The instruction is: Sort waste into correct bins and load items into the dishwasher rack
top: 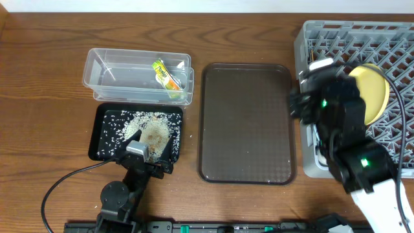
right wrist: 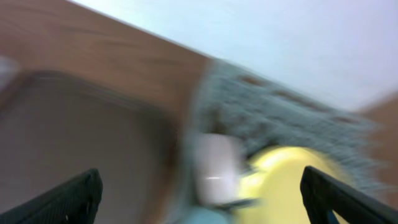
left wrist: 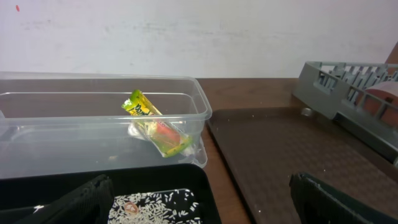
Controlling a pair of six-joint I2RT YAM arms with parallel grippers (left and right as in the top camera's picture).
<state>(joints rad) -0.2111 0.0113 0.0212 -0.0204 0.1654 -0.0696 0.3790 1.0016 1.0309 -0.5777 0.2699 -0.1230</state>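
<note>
Yellow plate [top: 375, 90] crisp overhead, right-wrist view blurred

Left side: wrapper [top: 165, 75] in tub [top: 103, 72], rice [top: 145, 122] in shallow tray [top: 98, 133] just in front of it. Centre: serving tray [top: 246, 123]; rack [top: 349, 35] right of that, plate [top: 374, 90] in it.

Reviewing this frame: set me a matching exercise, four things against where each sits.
Things: 1 green-and-orange snack wrapper; 2 loose white rice grains; 3 round yellow plate; 4 brown rectangular serving tray.
Places: A in the grey lattice plastic rack; B in the clear rectangular plastic tub; C between tub and rack; D in the shallow black rectangular tray.
Pairs: 1-B, 2-D, 3-A, 4-C.
</note>
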